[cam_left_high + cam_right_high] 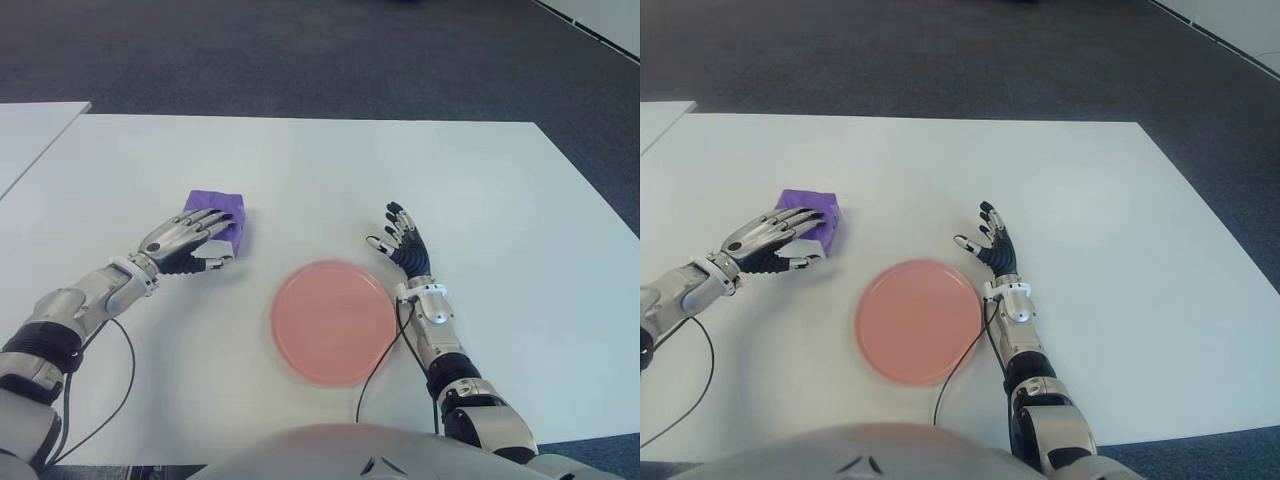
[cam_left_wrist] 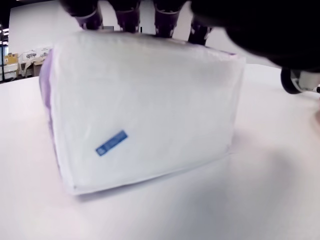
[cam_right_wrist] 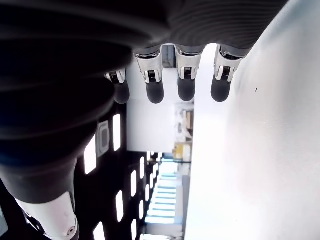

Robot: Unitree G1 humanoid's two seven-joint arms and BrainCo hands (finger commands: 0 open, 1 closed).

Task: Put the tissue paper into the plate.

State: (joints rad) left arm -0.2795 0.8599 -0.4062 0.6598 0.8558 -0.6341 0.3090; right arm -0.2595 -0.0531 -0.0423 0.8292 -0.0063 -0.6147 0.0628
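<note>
Tissue paper, a purple-wrapped rectangular soft pack [image 1: 222,215], lies on your white table [image 1: 480,200], directly beneath the outstretched fingers [image 2: 127,15] of your left hand [image 1: 185,240]. Those fingers drape over the pack's top, and the thumb sits at its near side, not yet closed around it. Your right hand [image 1: 405,250] shows just beside the round pink plastic plate [image 1: 333,320], fingers spread and holding nothing. You will find the plate between the two hands, nearer the right one.
</note>
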